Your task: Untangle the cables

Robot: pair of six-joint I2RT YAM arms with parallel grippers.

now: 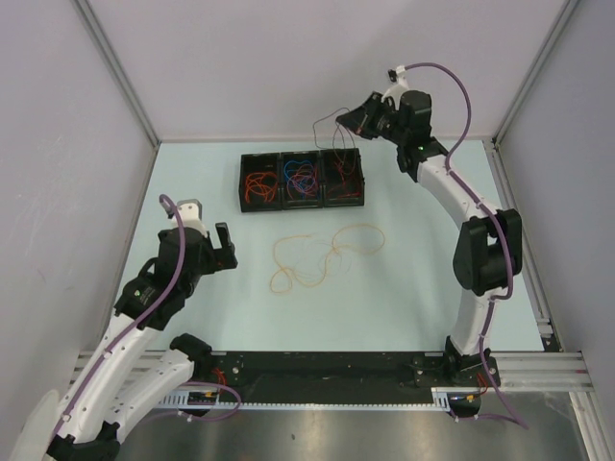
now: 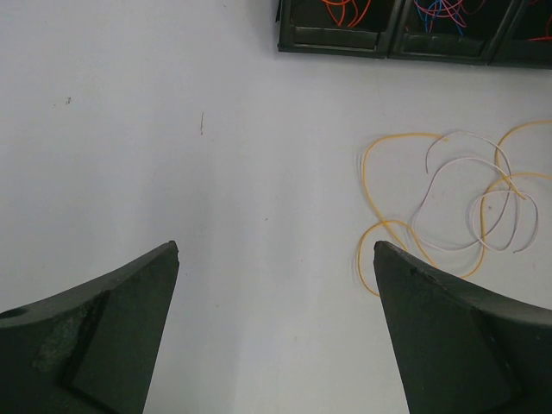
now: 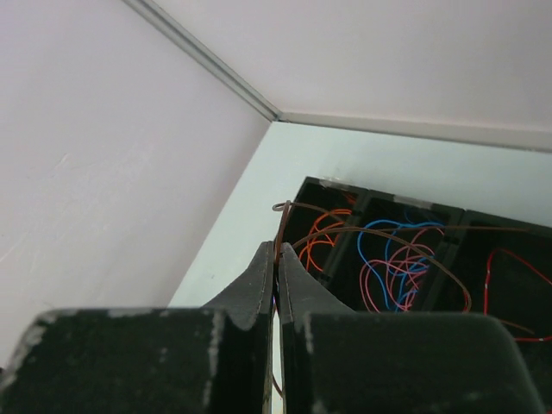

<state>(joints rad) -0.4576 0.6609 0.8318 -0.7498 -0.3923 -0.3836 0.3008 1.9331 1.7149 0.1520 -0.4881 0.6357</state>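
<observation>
Cables (image 1: 303,180) lie in curls inside three black bins (image 1: 242,184) set side by side at the far side of a pale table (image 1: 192,192). Orange-red ones fill the left bin, blue and red the middle, dark red and brown the right.

A thin brown cable (image 3: 371,229) rises out of the bins to the right gripper (image 3: 277,254). That gripper hangs high above the bins, near the back wall, with its two fingers pressed together on the strand. The cable's short end hooks up just above the fingertips. The long end arcs back down toward the middle and right bins, so it looks not yet free of the others.

Closer to the robot, a yellow cable (image 1: 327,254) and a white cable (image 2: 457,207) lie in loose overlapping loops on the open table. The left gripper (image 1: 228,248) hovers over bare table to the left of those loops, fingers spread wide, holding nothing.

The step in hand appears to be drawing the brown cable out of the bins. It would likely go best as a slow, steady lift, pausing if red or blue strands rise with it. The cable could then be carried to bare table well apart from the yellow loops. The pinch sits near the strand's end, so a snag could pull it from the fingers.
</observation>
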